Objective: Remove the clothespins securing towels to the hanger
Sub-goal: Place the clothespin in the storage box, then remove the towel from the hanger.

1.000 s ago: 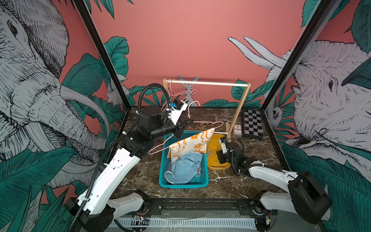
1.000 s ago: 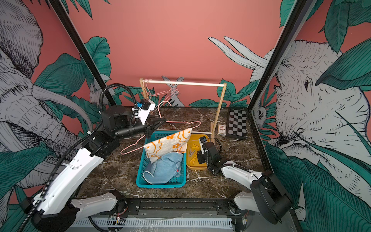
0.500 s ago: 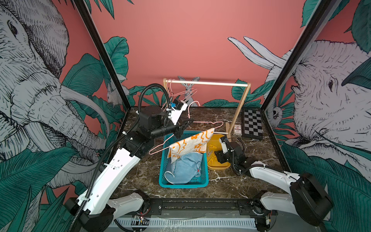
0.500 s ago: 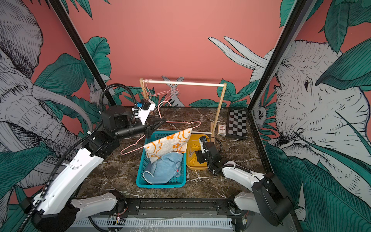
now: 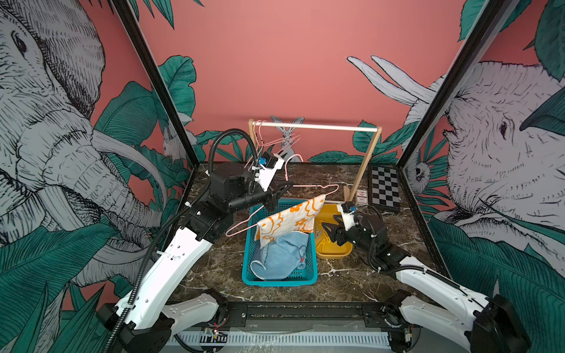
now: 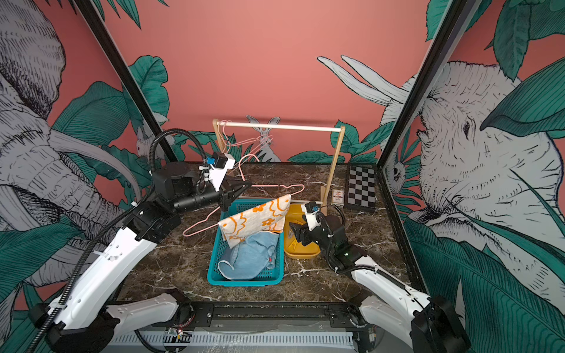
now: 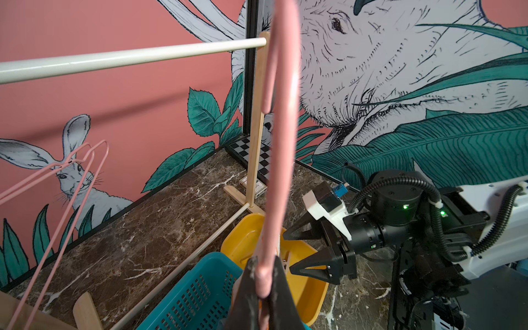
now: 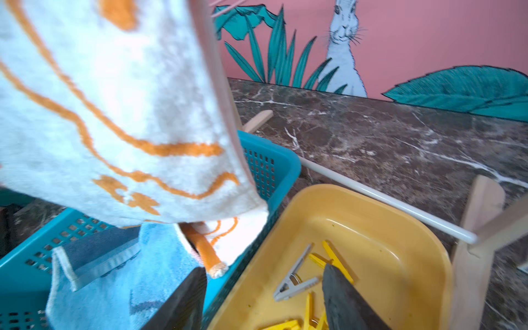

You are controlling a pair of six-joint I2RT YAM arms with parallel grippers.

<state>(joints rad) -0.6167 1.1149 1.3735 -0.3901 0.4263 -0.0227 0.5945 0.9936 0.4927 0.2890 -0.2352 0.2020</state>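
My left gripper (image 5: 286, 188) (image 7: 264, 265) is shut on the wire of a pink hanger (image 5: 312, 185) (image 7: 281, 143), held above the teal basket (image 5: 278, 279). A cream towel with orange flowers (image 5: 290, 221) (image 8: 114, 100) drapes over the hanger, its lower edge touching a light blue towel (image 5: 281, 256) in the basket. My right gripper (image 5: 329, 224) (image 8: 263, 274) is open with nothing between its fingers, just above the yellow tray (image 5: 333, 250). In that tray lie a grey clothespin (image 8: 294, 275) and several yellow clothespins (image 8: 337, 261).
A wooden rack with a white rail (image 5: 315, 126) stands at the back with two more pink hangers (image 5: 269, 143) at its left end. Its foot bar runs just behind the tray. A chessboard (image 5: 384, 191) and a small card box (image 5: 361, 194) lie at the back right.
My right gripper's jaws have opened wider over the yellow tray. The left arm, the hanger and the cream towel have stayed where they were.
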